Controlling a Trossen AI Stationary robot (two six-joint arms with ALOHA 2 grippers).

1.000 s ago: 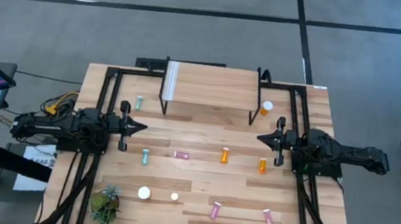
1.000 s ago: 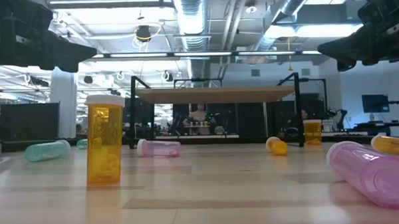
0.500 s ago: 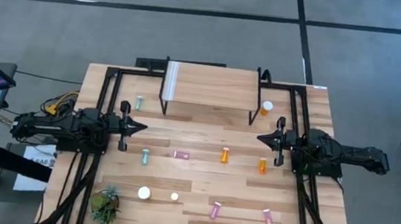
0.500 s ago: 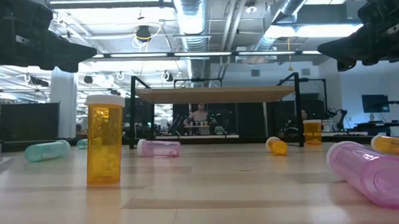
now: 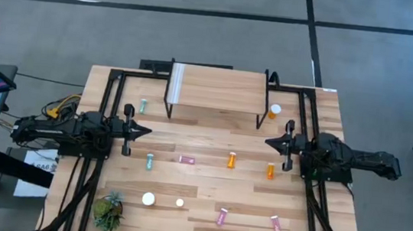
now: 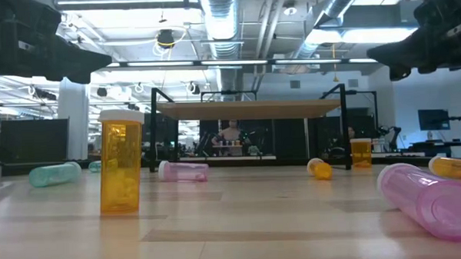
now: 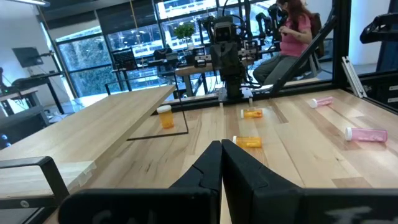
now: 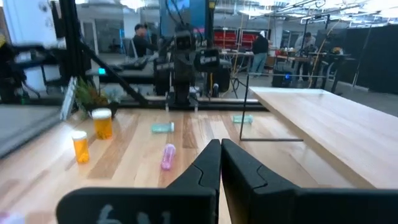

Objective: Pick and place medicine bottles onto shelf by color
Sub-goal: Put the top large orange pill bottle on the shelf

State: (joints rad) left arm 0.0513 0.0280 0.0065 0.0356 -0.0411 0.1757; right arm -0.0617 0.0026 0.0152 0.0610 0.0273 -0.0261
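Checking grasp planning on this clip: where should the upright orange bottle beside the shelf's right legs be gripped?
Grip the orange bottle around its cylindrical body just below the white cap, coming from above or the right arm's side. It stands upright, with the shelf leg close on its other side. The right gripper, shut, is nearest.

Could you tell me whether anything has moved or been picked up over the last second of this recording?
Nothing has visibly changed. The left gripper and the right gripper wait at the table's sides with fingers shut and empty, as before. The medicine bottles lie where they were, such as the pink bottle and the orange bottle in the middle, and the shelf has nothing on it.
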